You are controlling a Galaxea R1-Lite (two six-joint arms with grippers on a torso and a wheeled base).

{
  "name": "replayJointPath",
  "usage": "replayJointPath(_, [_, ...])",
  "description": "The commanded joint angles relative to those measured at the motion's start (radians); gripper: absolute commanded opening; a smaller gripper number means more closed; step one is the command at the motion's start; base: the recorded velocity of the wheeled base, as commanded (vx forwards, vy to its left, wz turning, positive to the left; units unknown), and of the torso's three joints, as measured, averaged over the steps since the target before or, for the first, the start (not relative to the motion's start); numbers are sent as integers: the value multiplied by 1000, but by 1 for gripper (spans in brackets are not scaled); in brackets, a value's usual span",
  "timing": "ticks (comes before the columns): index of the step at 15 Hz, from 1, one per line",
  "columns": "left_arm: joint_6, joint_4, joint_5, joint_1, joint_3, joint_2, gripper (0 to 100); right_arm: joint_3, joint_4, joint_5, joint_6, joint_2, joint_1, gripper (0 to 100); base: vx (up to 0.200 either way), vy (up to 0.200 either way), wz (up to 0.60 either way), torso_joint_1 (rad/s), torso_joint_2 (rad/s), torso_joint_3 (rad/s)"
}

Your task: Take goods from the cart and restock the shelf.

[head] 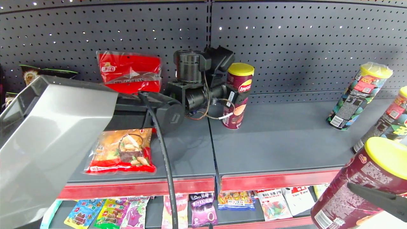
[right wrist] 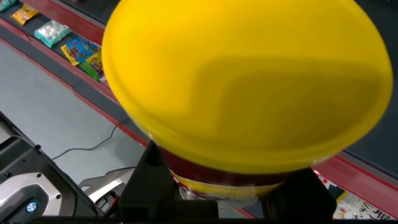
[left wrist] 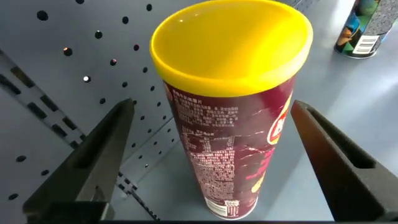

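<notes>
Left gripper [left wrist: 212,109] astride can [left wrist: 233,158], right gripper [right wrist: 227,196] tight on second can [right wrist: 249,81]

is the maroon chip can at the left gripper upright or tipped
Upright: the chip can stands on its base on the shelf, yellow lid up, with the left gripper open around it.

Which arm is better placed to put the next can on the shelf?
Right. The right hand holds a maroon can in front of the shelf; the left hand is open around a standing can, already shelved.
</notes>
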Motion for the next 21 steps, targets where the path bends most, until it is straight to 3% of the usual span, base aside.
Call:
replayJointPath(1, [0,-5,0,1,-19,21,100,1,0,0,-1,0,0,0,0,0,0,0,0,0])
replayJointPath(2, [0,-7,2,1,-38,35,100,1,0,0,-1,0,0,0,0,0,0,0,0,0])
replayJointPath(3, [0,-7,2,1,-58,49,0,1,0,0,0,0,0,0,0,0,0,0,0,0])
replayJointPath(5, [0,-1,0,0,-101,73,0,1,0,0,-1,0,0,0,0,0,0,0,0,0])
replayJointPath(11, [-7,-2,-9,0,-97,67,0,4,0,2,-1,1,-15,0,0,0,0,0,0,0])
replayJointPath(12, [-18,-2,-12,0,-97,60,0,2,0,2,-1,3,-15,0,0,0,0,0,0,0])
replayJointPath(13, [-63,1,-41,0,-89,29,0,1,0,2,-1,3,-15,0,0,0,0,0,0,0])
replayJointPath(14, [-80,-1,-63,0,-81,12,0,1,0,2,-1,3,-15,0,0,0,0,0,0,0])
replayJointPath(15, [-96,1,-96,0,-57,-17,0,-1,0,2,-1,3,-15,0,0,0,0,0,0,0])
replayJointPath(17, [-99,1,-219,0,83,-124,0,-7,0,3,-1,6,-15,0,0,0,0,0,0,0])
replayJointPath(20, [-87,-8,-291,0,264,-233,0,-7,0,3,-1,6,-15,0,0,0,0,0,0,0])
replayJointPath(21, [-64,-11,-320,0,314,-264,0,-7,0,3,-1,3,-15,0,0,0,0,0,0,0])
